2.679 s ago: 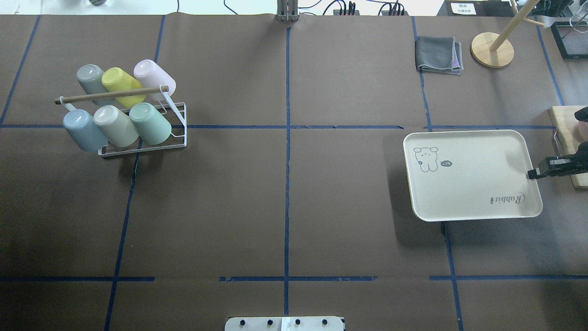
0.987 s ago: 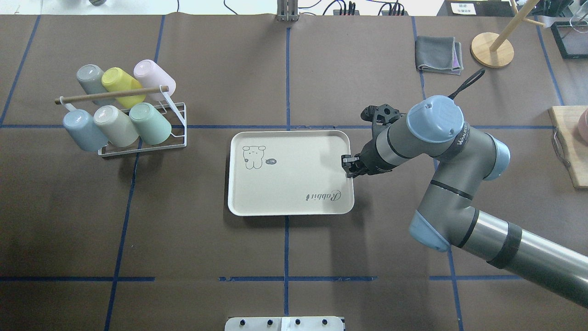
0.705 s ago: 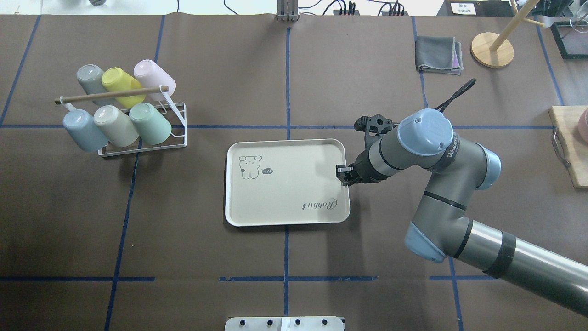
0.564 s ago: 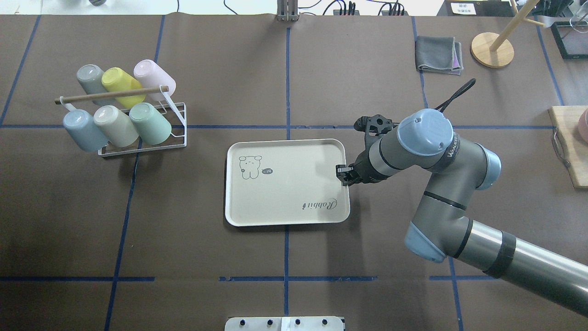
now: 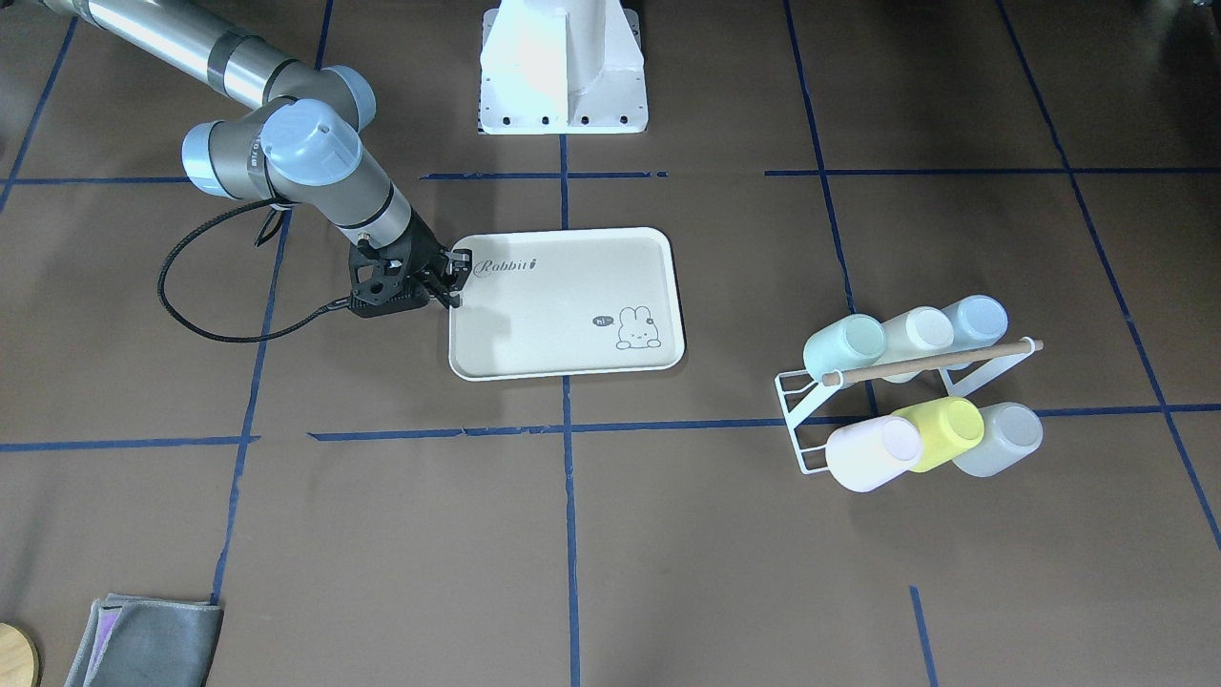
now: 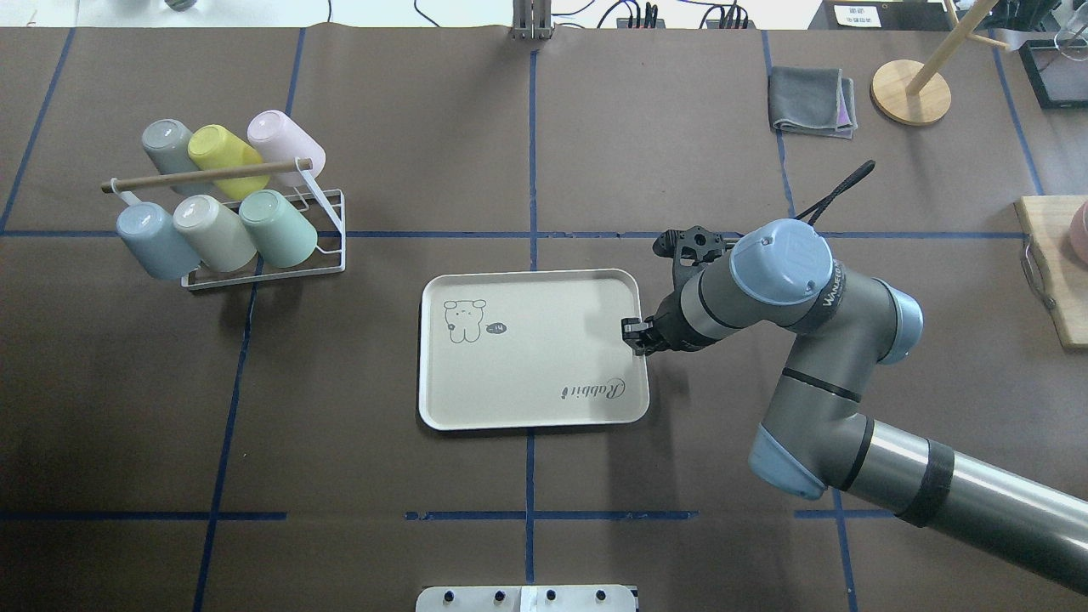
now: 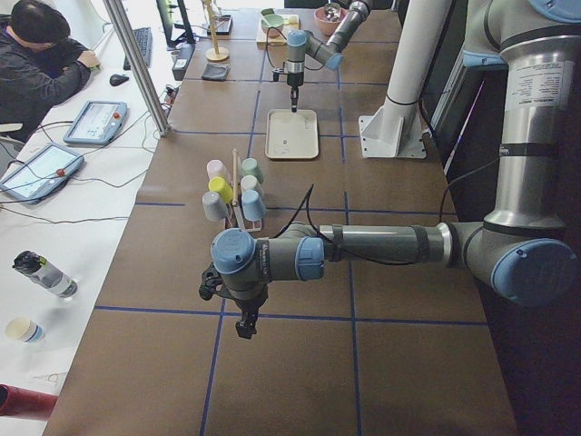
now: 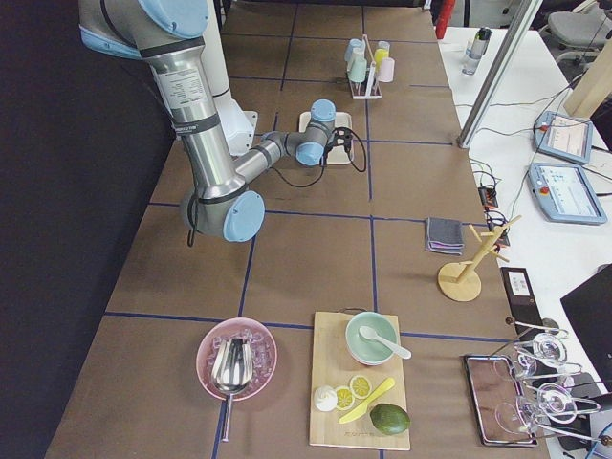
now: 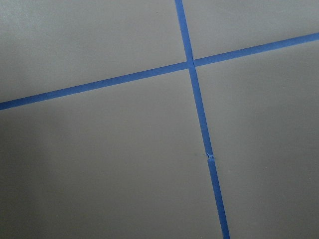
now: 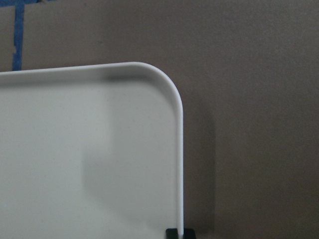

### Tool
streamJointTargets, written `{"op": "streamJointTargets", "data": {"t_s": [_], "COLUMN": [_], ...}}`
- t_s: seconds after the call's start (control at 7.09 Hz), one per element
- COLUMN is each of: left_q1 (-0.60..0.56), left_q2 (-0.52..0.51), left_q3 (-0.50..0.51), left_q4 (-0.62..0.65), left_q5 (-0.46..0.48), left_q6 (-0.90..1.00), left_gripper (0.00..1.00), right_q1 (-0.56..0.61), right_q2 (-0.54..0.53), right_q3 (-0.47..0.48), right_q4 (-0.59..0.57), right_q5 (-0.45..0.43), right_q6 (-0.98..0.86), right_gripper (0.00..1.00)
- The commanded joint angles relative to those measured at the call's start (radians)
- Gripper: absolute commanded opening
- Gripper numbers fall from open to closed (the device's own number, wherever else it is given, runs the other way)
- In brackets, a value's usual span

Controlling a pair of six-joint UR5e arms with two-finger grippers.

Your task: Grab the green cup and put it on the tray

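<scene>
Presently the rack [image 6: 204, 175] holds the green cup [image 6: 279, 228]; right tool [image 6: 631, 330] pinches tray [image 6: 544, 361].

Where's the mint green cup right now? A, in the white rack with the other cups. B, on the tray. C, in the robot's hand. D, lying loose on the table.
A: the green cup sits tilted in the white rack, well apart from the tray.

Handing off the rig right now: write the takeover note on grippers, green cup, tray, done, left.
Right gripper: shut on the tray, at its right rim; tray mid-table.
Left gripper: over bare table, open or shut unclear.
Green cup: on the rack, row nearer the robot, end nearest the tray.
Done: cup not yet picked.
Left: release rim, fetch cup, set it on tray.
</scene>
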Motion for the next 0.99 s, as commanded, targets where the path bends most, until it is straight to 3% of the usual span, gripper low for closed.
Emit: {"op": "streamJointTargets", "data": {"t_s": [0.0,0.14,0.28,0.56,0.85], "left_q1": [0.000,0.000,0.002,0.009,0.014], "left_q2": [0.000,0.000,0.000,0.000,0.000], "left_q3": [0.001,0.001,-0.001,0.001,-0.001], "left_q4": [0.000,0.000,0.000,0.000,0.000], "left_q5": [0.000,0.000,0.000,0.000,0.000], "left_q6": [0.000,0.000,0.000,0.000,0.000], "left_gripper": [1.00,1.00,1.00,1.00,1.00], "right_q1": [0.000,0.000,0.000,0.031,0.167], "right_q2": [-0.006,-0.006,-0.008,-0.006,-0.006], "right_q3": [0.000,0.000,0.008,0.033,0.051], "right_q4": [0.001,0.004,0.003,-0.005,-0.118], "right_q5": [0.003,0.006,0.000,0.013,0.120], "right_q6": [0.000,0.000,0.017,0.037,-0.032], "right_gripper": [0.03,0.26,0.99,1.00,1.00]}}
